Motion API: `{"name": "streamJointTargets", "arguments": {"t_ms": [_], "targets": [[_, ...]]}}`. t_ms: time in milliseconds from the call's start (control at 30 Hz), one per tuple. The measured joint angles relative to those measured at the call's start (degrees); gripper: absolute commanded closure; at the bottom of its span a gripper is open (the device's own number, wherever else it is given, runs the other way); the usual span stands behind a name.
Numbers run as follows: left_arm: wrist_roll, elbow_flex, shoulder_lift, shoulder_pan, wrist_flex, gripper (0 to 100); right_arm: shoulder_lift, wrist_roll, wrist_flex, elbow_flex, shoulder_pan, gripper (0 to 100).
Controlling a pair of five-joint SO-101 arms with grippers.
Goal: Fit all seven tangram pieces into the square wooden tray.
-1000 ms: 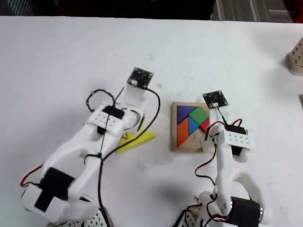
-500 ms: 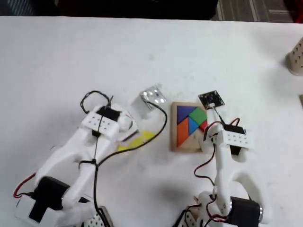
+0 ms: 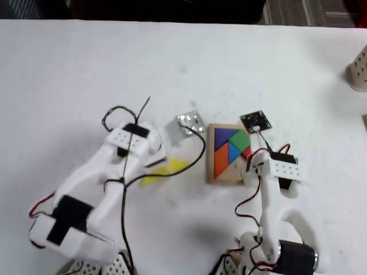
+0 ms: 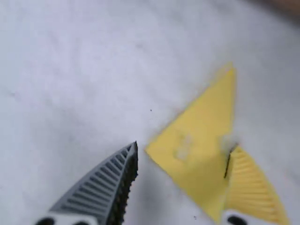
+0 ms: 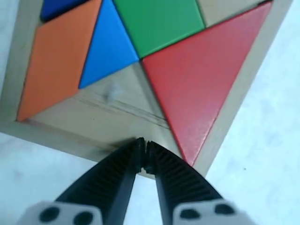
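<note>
High view, white table (image 3: 69,69), dark strip (image 3: 143,8) behind, wooden tray (image 3: 225,179) central

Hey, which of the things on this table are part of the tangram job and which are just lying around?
Job:
tray
yellow triangle, outside the tray
in the tray: red triangle, orange piece, blue triangle, green piece, dark blue piece

Lying about:
holed block at the right edge of the table
</note>
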Motion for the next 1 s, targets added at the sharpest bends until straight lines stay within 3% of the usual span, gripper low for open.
{"name": "streamJointTargets", "arguments": {"t_ms": [367,1000], "targets": [[-7.3,-3.16,3.16,-0.62,3.25,68,-0.35,0.44,0.18,0.18,-0.18,98.2],[-7.47,-3.16,3.69,-2.55,4.04,68,-6.95,5.63,3.6,6.07,0.44,98.2]]}}
